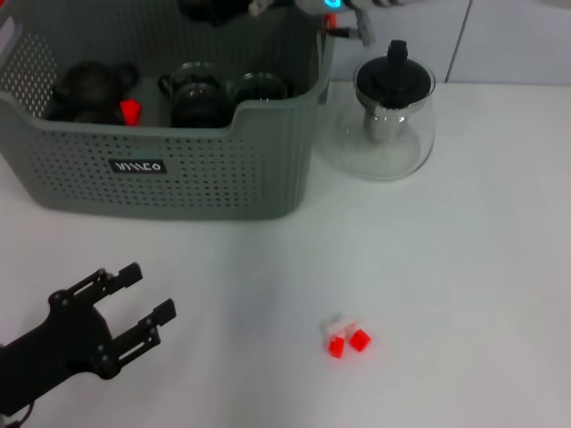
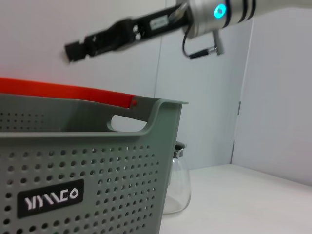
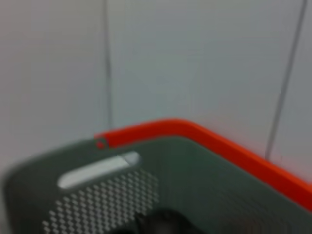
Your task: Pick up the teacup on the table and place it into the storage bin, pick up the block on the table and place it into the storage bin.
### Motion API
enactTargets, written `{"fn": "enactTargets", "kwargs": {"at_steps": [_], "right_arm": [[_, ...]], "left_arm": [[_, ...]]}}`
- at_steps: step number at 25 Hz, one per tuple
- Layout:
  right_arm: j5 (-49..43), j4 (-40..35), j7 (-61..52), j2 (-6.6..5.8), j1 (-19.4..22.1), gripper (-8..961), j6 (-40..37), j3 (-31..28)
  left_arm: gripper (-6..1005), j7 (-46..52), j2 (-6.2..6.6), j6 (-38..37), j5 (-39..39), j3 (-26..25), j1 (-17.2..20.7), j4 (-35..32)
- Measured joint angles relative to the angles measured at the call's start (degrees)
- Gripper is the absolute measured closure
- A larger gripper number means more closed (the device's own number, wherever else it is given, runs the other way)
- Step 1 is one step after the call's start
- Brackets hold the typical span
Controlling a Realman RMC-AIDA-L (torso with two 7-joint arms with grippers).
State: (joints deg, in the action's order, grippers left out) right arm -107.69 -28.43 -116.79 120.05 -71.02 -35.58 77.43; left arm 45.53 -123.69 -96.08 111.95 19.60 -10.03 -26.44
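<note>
Right gripper (image 2: 73, 50) above the storage bin (image 1: 178, 169), state indiscernible; block (image 1: 346, 339) on desk well before the bin, likely next pick; left gripper (image 1: 134, 308) open, idle before bin.

The storage bin (image 2: 97, 165) label reads "YIYACO".

The grey-green storage bin (image 2: 92, 165) fills the foreground, its perforated wall bearing a black label (image 2: 50, 197) and an orange rim clip (image 2: 68, 92). A glass teapot (image 2: 176, 185) stands just behind it. The right gripper (image 2: 73, 50) reaches above the bin.
</note>
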Motion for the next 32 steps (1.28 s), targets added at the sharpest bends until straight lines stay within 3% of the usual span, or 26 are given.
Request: {"fn": "enactTargets", "kwargs": {"at_steps": [6, 10, 16, 20, 22, 26, 32], "right_arm": [[-5.4, -0.2, -1.6, -0.29, 2.7, 471, 0.2, -0.3], [-5.4, -9.1, -1.6, -0.15, 8.2, 293, -2.5, -2.5], [2.2, -29.6, 0.2, -0.45, 21.9, 152, -17.6, -7.3], [7.1, -38.6, 5.8, -0.37, 30.8, 75, -31.0, -11.1], [7.9, -41.1, 9.0, -0.92, 34.4, 36, -39.7, -12.4], [0.6, -44.9, 9.2, -2.29, 39.3, 14, -54.8, -12.9], [-16.6, -46.8, 6.5, -0.71, 41.3, 8, -63.4, -12.5]], "left_arm": [[324, 0.0, -0.26, 0.3, 0.1, 0.4, -2.5, 0.9], [324, 0.0, -0.09, -0.1, 0.0, 0.2, -2.6, 1.3], [324, 0.0, 0.11, -0.6, 0.2, 0.3, -2.7, 1.3], [324, 0.0, 0.17, -1.3, 0.1, 0.1, -2.8, 1.1], [325, 0.1, 0.18, -1.4, 0.1, 0.1, -2.8, 1.1], [325, 1.2, 0.35, -1.4, 0.1, 0.1, -2.8, 0.8], [325, 1.5, 0.46, -1.6, 0.1, 0.1, -2.8, 0.8]]}}
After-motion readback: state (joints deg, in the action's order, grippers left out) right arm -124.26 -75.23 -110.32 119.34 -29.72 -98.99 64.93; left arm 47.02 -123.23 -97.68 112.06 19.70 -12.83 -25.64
